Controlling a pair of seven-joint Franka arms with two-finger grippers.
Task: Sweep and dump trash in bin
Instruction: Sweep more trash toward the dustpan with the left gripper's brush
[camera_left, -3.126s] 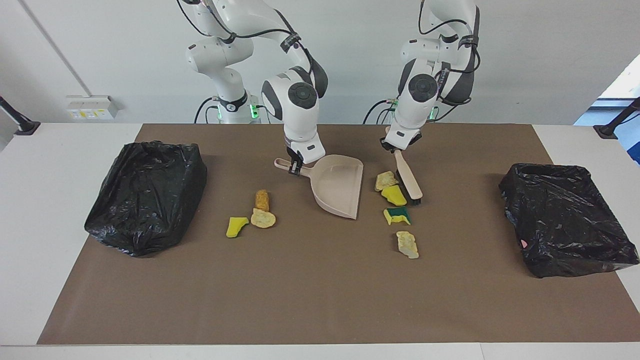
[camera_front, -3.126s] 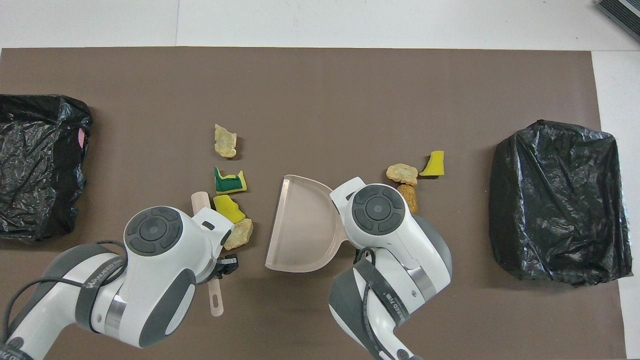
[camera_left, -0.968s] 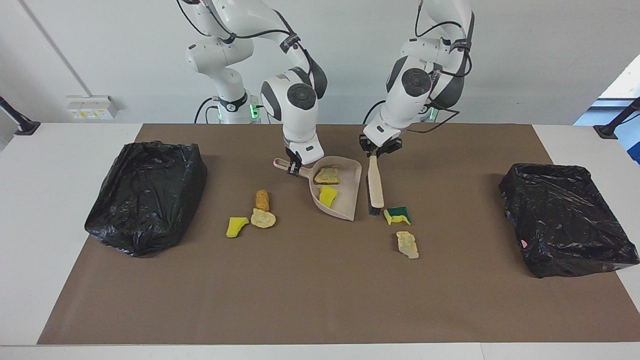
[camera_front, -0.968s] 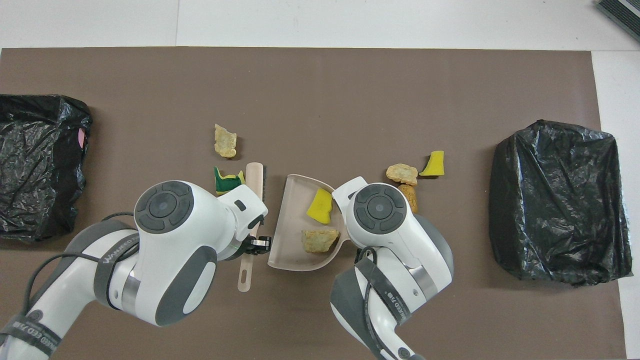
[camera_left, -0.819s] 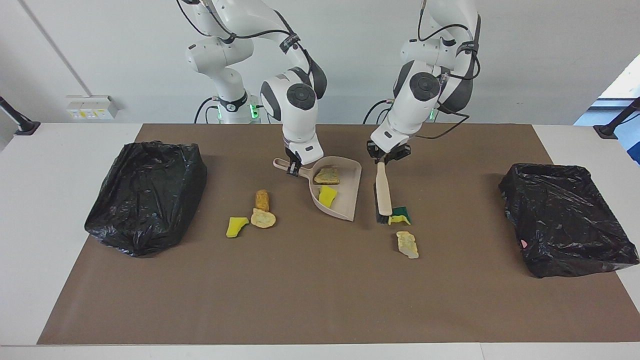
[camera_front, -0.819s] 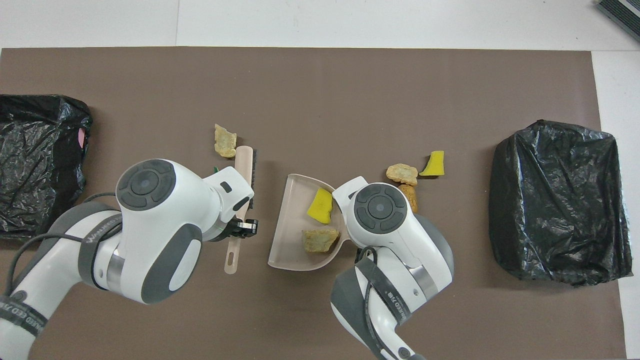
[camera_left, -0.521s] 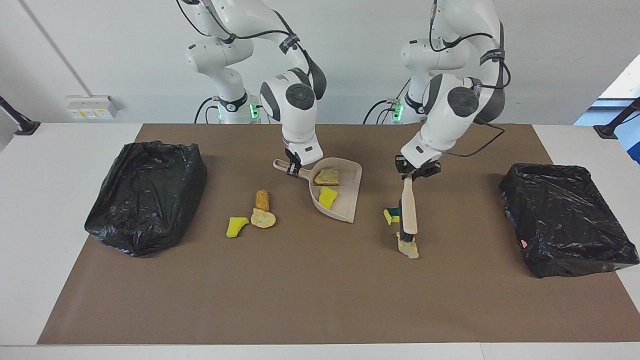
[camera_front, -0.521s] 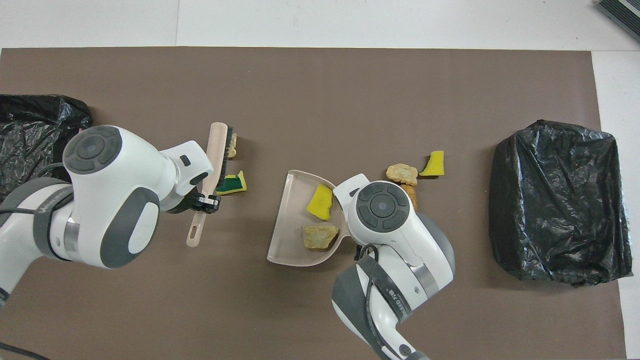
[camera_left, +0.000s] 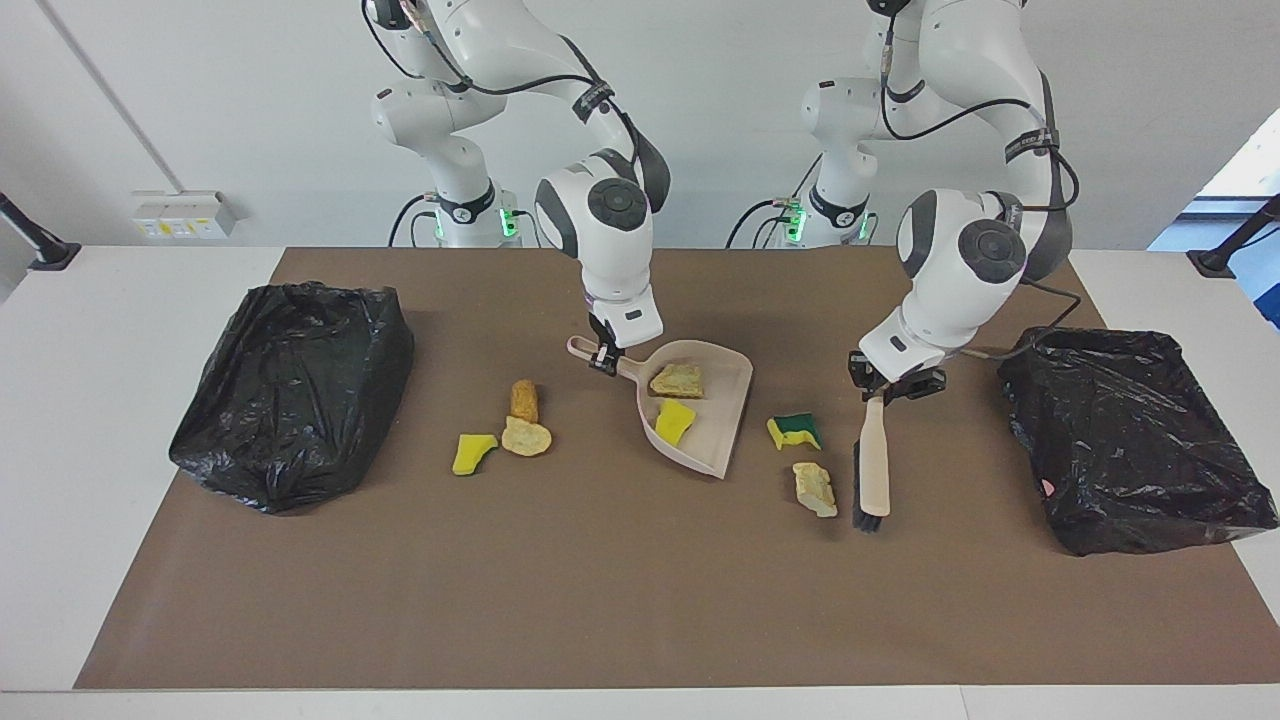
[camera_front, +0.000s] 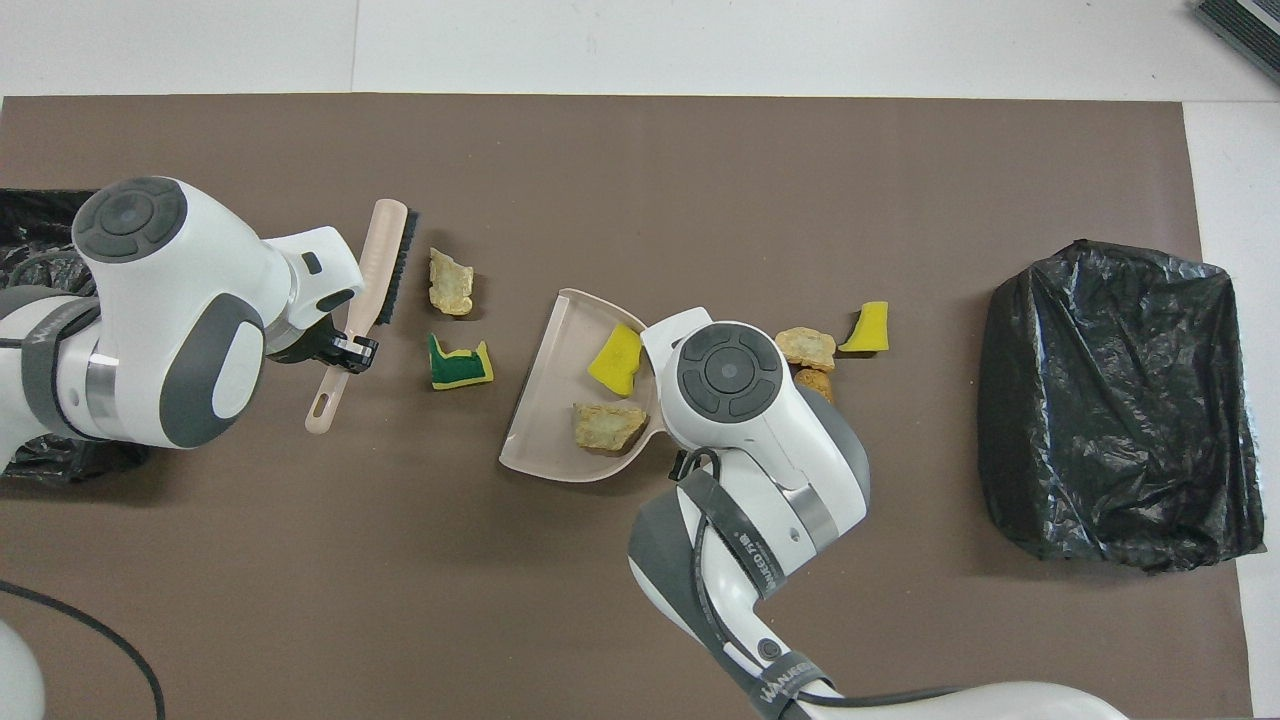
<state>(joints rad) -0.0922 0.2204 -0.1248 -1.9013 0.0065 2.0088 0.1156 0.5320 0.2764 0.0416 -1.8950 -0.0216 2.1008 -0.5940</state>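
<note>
Trash (camera_left: 796, 431) lies scattered around the dustpan (camera_left: 722, 415): two scraps in its pan, two toward the left arm's end, three toward the right arm's end. Right gripper (camera_left: 604, 358) pinches the dustpan's handle; left gripper (camera_left: 885, 386) pinches the brush (camera_left: 874, 465) beside the two scraps
</note>
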